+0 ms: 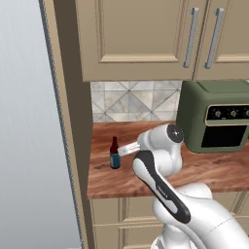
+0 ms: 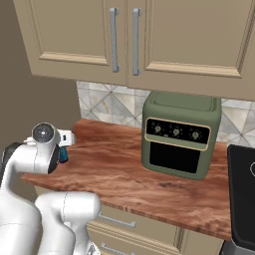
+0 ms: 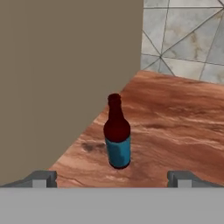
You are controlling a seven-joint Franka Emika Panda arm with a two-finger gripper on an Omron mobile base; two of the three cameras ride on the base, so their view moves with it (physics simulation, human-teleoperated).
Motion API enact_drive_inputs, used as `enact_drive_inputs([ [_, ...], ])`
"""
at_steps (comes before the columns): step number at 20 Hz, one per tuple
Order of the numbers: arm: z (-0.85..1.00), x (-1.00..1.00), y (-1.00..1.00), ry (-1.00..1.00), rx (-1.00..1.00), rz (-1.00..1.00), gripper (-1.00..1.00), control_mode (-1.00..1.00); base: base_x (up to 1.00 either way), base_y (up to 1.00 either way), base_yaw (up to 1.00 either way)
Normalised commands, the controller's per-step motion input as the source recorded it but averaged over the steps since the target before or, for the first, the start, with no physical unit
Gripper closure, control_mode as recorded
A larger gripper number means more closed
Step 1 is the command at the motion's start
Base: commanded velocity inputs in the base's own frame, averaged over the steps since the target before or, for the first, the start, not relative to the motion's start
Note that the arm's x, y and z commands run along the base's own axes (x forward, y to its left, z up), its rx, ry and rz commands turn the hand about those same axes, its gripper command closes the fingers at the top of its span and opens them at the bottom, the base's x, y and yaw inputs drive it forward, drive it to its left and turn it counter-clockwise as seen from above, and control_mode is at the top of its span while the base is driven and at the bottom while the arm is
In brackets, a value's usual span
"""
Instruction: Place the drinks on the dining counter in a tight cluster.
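Bottle (image 3: 117, 133), slim dark-brown with blue label, stands upright on the wood-grain desk (image 1: 209, 170) under beige wall cabinets (image 1: 141, 34), near the desk's left end beside a tall brown side panel (image 3: 65, 78). Claw (image 3: 113, 178) spread wide apart, empty, pointing at the bottle without touching. Green oven (image 2: 179, 134) sits well right.

Brown bottle (image 2: 63, 155) mostly hidden behind arm; black appliance (image 2: 242, 199) cut by right edge.
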Motion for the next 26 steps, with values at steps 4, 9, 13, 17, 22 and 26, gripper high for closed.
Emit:
enact_drive_inputs([
  [4, 0.00, 0.00, 0.00, 0.00, -0.01, 0.07, -1.00, -1.00, 0.00, 0.00, 0.00],
  [9, 0.00, 0.00, -0.14, -0.03, 0.00, 0.33, -1.00, -1.00, 0.00, 0.00, 0.00],
  [13, 0.00, 0.00, -0.15, -0.07, 0.00, 0.34, -1.00, -1.00, 0.00, 0.00, 0.00],
  [17, 0.04, 0.00, -0.18, -0.11, 0.00, 0.27, -1.00, -1.00, 0.00, 0.00, 0.00],
  [22, 0.00, 0.11, 0.00, -0.08, 0.00, 0.19, -1.00, -1.00, 0.00, 0.00, 0.00],
  [26, 0.00, 0.13, 0.00, 0.00, 0.00, 0.16, -1.00, -1.00, 0.00, 0.00, 0.00],
])
